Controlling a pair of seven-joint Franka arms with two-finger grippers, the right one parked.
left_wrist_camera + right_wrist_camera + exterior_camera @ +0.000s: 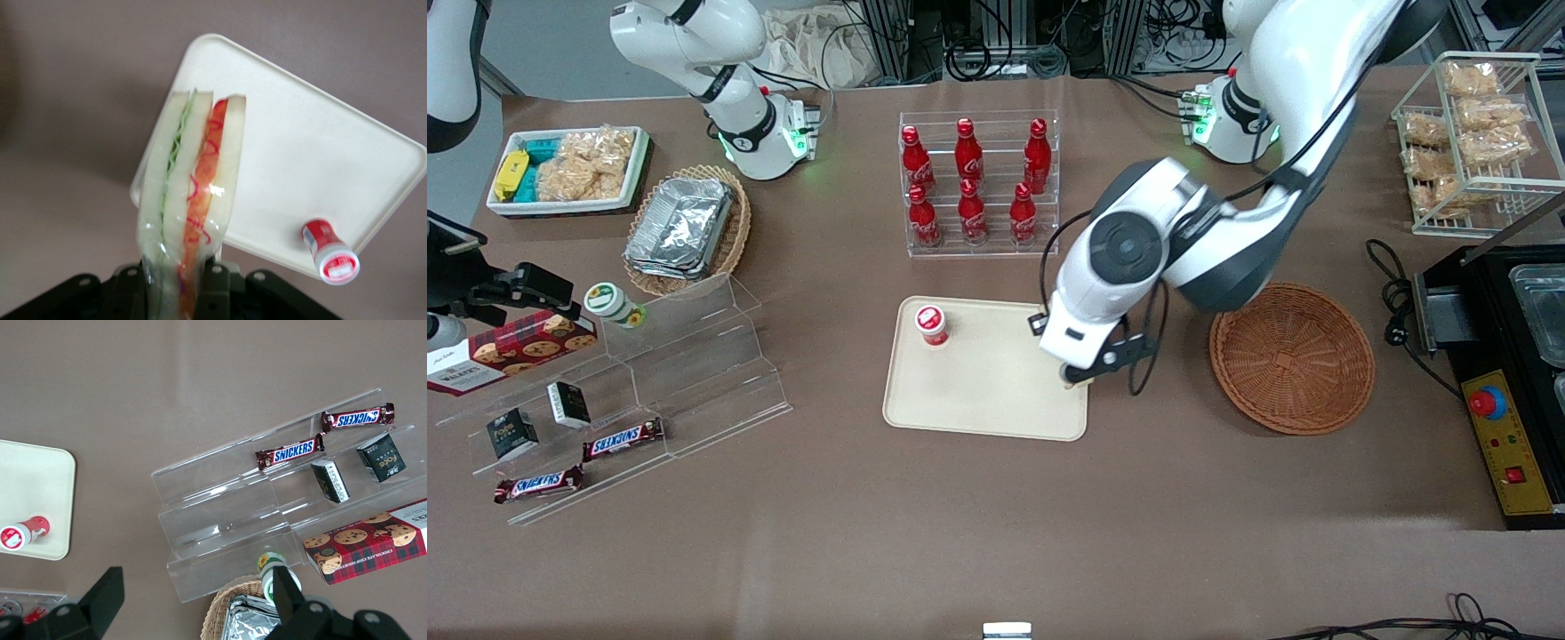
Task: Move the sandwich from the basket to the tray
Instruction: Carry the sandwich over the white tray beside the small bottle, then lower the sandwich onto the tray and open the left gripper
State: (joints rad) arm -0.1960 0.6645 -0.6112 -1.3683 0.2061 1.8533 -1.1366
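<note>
My left gripper (1083,373) hangs above the tray's edge nearest the basket, shut on the sandwich (190,200). The sandwich is a plastic-wrapped wedge of white bread with green and red-orange filling stripes, held upright between the fingers (217,283). In the front view only a pale corner of it (1068,383) peeks out under the hand. The beige tray (983,396) lies mid-table; it also shows in the left wrist view (300,147). The reddish-brown wicker basket (1291,358) sits beside the tray toward the working arm's end, with nothing in it.
A small red-capped cup (932,324) stands on the tray's corner toward the parked arm; it also shows in the left wrist view (330,252). A rack of red bottles (978,182) stands farther from the camera than the tray. A clear stepped shelf (649,391) holds snacks.
</note>
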